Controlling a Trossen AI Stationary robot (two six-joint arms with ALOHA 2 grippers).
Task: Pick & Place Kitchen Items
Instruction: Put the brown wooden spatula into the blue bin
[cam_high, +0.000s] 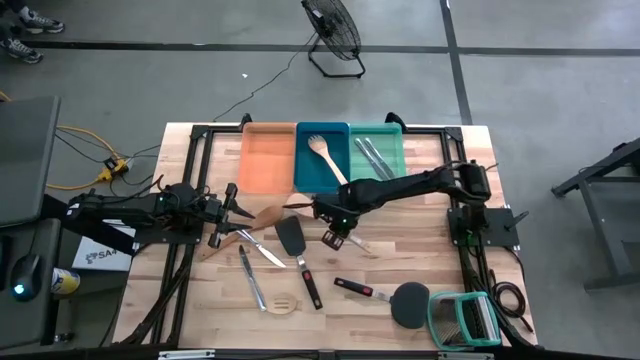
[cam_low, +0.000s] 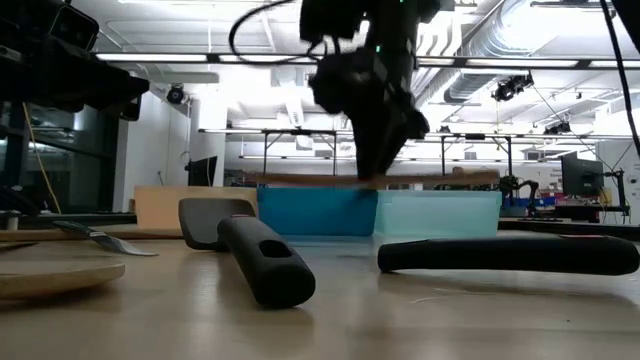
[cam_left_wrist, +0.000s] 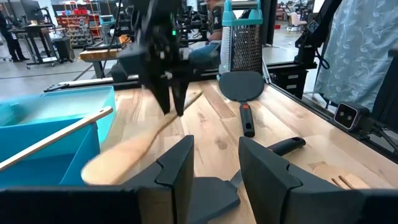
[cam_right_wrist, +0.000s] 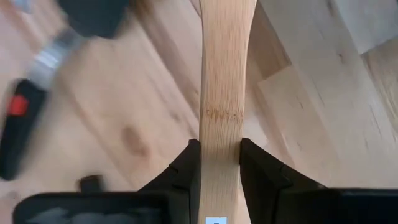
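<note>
Left gripper (cam_high: 237, 200) hovers at the left-centre of the light wooden table (cam_high: 420, 250), its two dark fingers (cam_left_wrist: 177, 168) set a moderate gap apart with nothing between them. Just beyond its tip lies a brown wooden spoon head (cam_high: 268, 215).

Below that gripper, slim silver metal cutlery (cam_high: 262, 250) lies crossed on the boards, and a round pale wooden slotted spatula (cam_high: 283, 303) rests near the front edge. Beside these, a black spatula with a black and red handle (cam_high: 298, 255) lies flat, blade toward the trays.

At the back edge stand three rectangular trays side by side: an orange tray (cam_high: 266, 160), a blue tray (cam_high: 312, 175) containing a pale wooden fork (cam_high: 328, 158), and a teal tray (cam_high: 392, 140) containing silver metal pieces (cam_high: 370, 155).

Right gripper (cam_high: 338, 232) is positioned in front of the blue tray, mid-table. Its fingers are clamped narrowly on the flat handle of a long pale wooden utensil (cam_right_wrist: 221, 93). In the low view this utensil (cam_low: 300, 180) is level and clear of the table surface, in front of the blue and teal trays.

Further right, a second black spatula with a round head (cam_high: 405, 302) lies near the front edge, just beside a green-framed box grater (cam_high: 465, 320) at the front right corner.
</note>
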